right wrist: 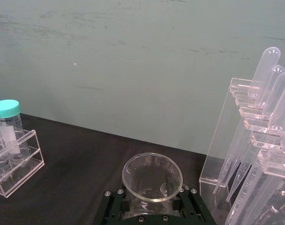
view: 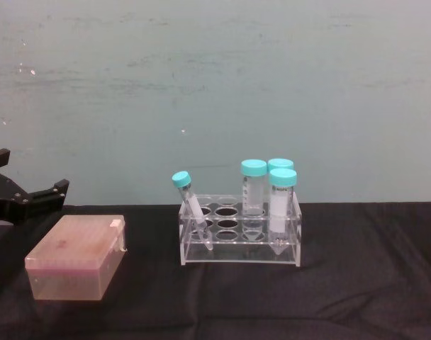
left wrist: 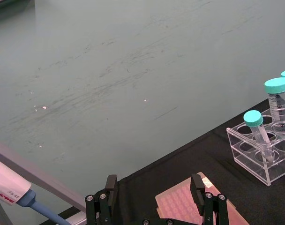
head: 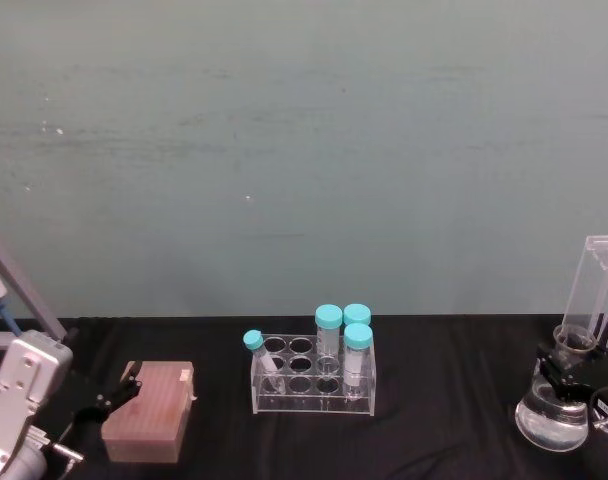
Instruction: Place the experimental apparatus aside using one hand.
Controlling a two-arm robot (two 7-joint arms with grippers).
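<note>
At the right edge of the black table (head: 454,400), the right gripper (head: 562,375) is seen closed around the neck of the conical flask (head: 552,418), which holds clear liquid and stands on the cloth. In the right wrist view the flask mouth (right wrist: 152,176) sits between the two black jaws, gripped from both sides. Behind the flask the tall acrylic stand (head: 606,290) with its long clear tubes (right wrist: 266,84) is cut off by the right border. A broad bare stretch of cloth lies between the flask and the clear tube rack (head: 314,378) at the table's middle, which carries four teal-capped tubes (head: 358,345), one leaning. The left gripper (left wrist: 154,190) is held above the pink tip box (head: 149,412) near the left edge, its jaws spread wide with nothing between them. A pipette (left wrist: 11,187) is seen beside it.
</note>
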